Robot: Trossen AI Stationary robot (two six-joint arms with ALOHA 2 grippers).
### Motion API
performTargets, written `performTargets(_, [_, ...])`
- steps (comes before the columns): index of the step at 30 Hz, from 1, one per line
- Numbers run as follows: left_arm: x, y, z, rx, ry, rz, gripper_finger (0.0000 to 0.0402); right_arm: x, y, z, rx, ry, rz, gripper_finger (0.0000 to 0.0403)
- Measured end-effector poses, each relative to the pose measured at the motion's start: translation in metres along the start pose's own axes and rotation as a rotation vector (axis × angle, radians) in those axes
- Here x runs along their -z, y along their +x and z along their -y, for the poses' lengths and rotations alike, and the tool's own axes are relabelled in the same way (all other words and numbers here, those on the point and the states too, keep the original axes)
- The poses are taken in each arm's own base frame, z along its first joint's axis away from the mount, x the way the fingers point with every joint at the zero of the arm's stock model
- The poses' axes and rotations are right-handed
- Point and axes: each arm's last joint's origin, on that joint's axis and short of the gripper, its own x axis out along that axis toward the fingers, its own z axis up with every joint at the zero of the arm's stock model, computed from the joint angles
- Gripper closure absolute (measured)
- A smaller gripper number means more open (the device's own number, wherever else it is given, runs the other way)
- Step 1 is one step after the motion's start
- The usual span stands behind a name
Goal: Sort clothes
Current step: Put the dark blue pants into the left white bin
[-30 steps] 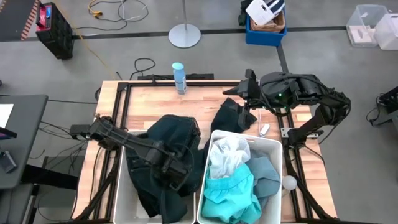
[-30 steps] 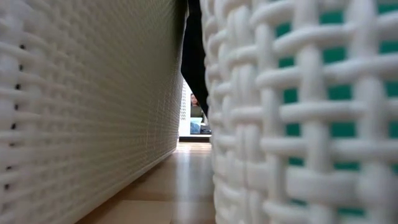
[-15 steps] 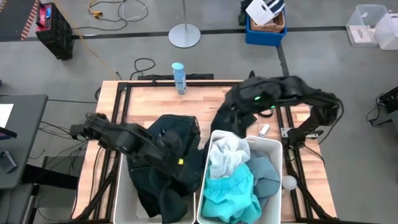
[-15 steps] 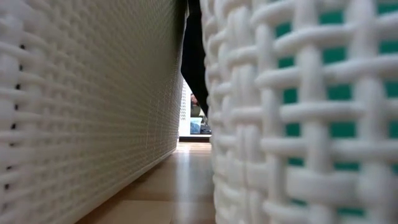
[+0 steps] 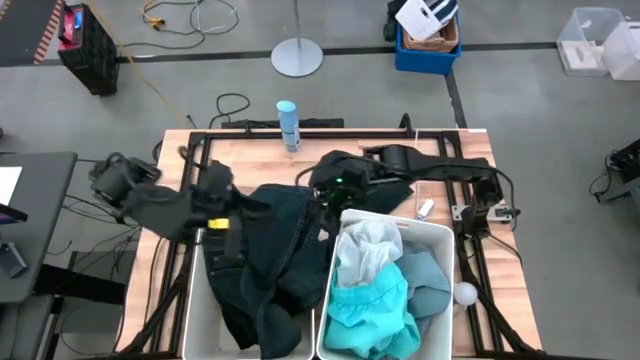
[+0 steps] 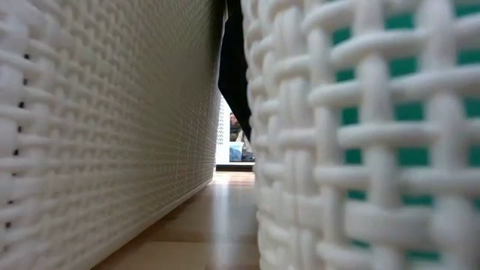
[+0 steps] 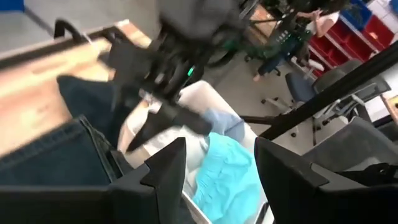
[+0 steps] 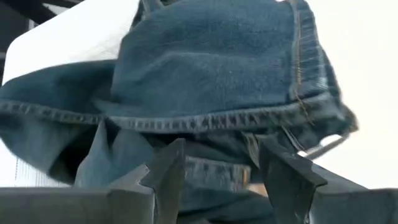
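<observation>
High view first, taking the wooden table (image 5: 250, 160) as a clock face with twelve o'clock at the far edge: two white bins sit side by side near six o'clock, the left bin (image 5: 195, 310) at about seven and the right bin (image 5: 440, 240) at about five. A big heap of dark denim clothes (image 5: 275, 250) fills the left bin and spills over its far rim toward the centre; the right bin holds a white garment (image 5: 365, 245), a pale grey-blue garment (image 5: 430, 275) and a turquoise garment (image 5: 365, 305). A slim blue bottle (image 5: 287, 122) stands at twelve o'clock. The left gripper (image 5: 225, 215) hangs at about nine o'clock beside the dark heap, its fingers part open with nothing between them in the left wrist view. The right gripper (image 5: 325, 195) reaches in from two o'clock to the centre, over the far edge of the dark heap; the right wrist view shows its fingers part open just above the seamed denim, gripping nothing yet. By my judgement the step in hand is the right arm taking a dark piece that hangs outside the bin: it should come down on one thick fold near a seam, close fully, lift clear of the rim, and keep away from the left arm nearby. No brand, label or writing can be read anywhere.
</observation>
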Motion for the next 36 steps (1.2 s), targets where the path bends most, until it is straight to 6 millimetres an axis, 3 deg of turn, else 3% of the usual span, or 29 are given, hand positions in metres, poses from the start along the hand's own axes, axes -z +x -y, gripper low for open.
performTargets(7, [-0.005, -0.021, -0.004, 0.000, 0.112, 0.062, 0.0217, -0.008, 0.039, 0.016, -0.030, 0.079, -0.041, 0.0186])
performTargets(13, [0.000, -0.023, -0.013, -0.057, 0.173, 0.009, 0.0217, -0.013, 0.069, 0.017, -0.100, 0.127, -0.020, 0.0190])
performTargets(17, [0.002, -0.024, -0.018, -0.092, 0.183, -0.017, 0.0217, -0.014, 0.070, 0.009, -0.089, 0.132, 0.018, 0.0226])
performTargets(26, [0.004, -0.024, -0.020, -0.111, 0.240, -0.032, 0.0217, -0.023, 0.061, -0.013, -0.228, 0.054, 0.151, 0.0384])
performTargets(31, [0.003, -0.024, -0.021, -0.116, 0.266, -0.025, 0.0217, -0.028, 0.057, -0.036, -0.402, -0.049, 0.234, 0.0391])
performTargets(36, [0.001, -0.024, -0.024, -0.136, 0.276, -0.016, 0.0217, -0.018, 0.063, -0.051, -0.427, -0.088, 0.198, 0.0394])
